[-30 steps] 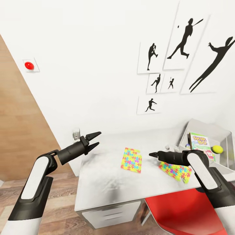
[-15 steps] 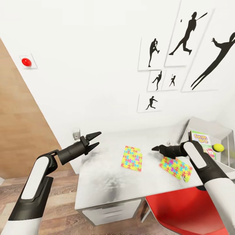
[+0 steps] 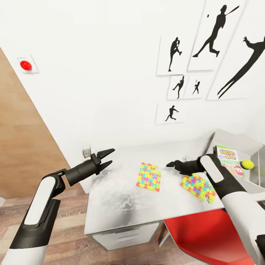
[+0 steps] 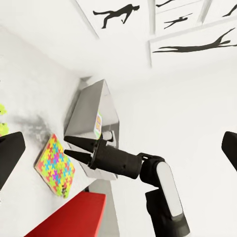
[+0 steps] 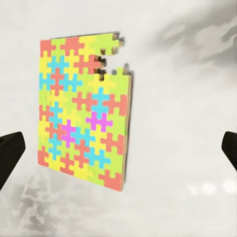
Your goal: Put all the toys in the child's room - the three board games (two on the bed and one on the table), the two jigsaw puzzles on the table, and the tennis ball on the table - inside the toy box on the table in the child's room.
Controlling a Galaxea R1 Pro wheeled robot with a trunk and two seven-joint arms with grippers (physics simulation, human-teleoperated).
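Up close, the right wrist view caught one jigsaw puzzle point(image 5: 83, 111) lying flat with a notch of pieces missing at one corner, and the right tool point(image 3: 170, 164) hung spread wide above it. From the head, a second puzzle point(image 3: 198, 187) lay just beside that arm, while the left tool point(image 3: 107, 157) hovered wide apart over the worktop's point(image 3: 121, 198) edge. The toy box point(image 3: 235, 141) held the Skip-Bo game point(image 3: 228, 159) and tennis ball point(image 3: 247, 164); silhouette prints point(image 3: 176, 55) lined the white wall.

Two jigsaw puzzles point(image 3: 149, 176) point(image 3: 198, 187), one tennis ball point(image 3: 247, 164)
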